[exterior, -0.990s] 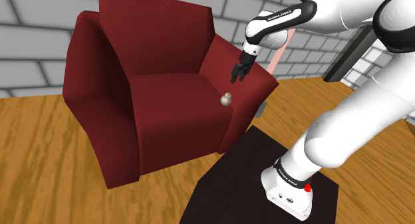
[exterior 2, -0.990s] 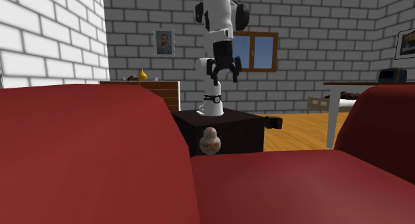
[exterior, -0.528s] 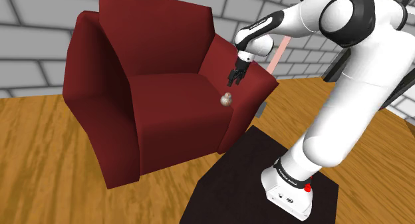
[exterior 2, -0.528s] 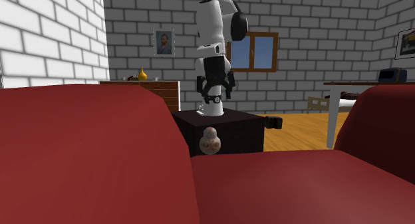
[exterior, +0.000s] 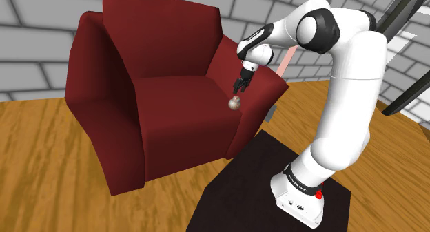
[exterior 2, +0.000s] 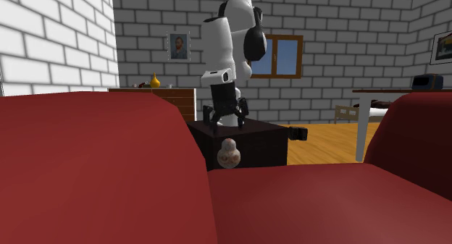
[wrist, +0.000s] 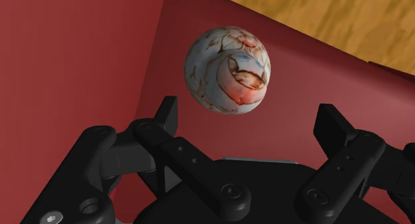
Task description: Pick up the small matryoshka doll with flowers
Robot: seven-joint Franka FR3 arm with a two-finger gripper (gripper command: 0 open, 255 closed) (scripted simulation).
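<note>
Roughly: gripper [wrist: 248,113] fingers spread apart, doll [wrist: 228,70] w/ flowers just beyond tips, untouched, on armchair [wrist: 80,56] seat.

Approach from above: open. The gripper [exterior: 240,87] hangs just over the doll [exterior: 235,103]. Its fingers are spread wider than the doll, and the wrist view shows free air between them.

Obstruction: the armchair's armrest [exterior: 273,87] rises just beside the doll on the shoulder view's right, so room for the finger on that side is close.

Toward the shoulder view's left, the seat cushion [exterior: 176,117] lies bare and wide. The backrest [exterior: 162,38] stands well apart, behind the doll. Beyond the seat's front edge, the drop to the wooden floor [wrist: 346,16] is open.
</note>
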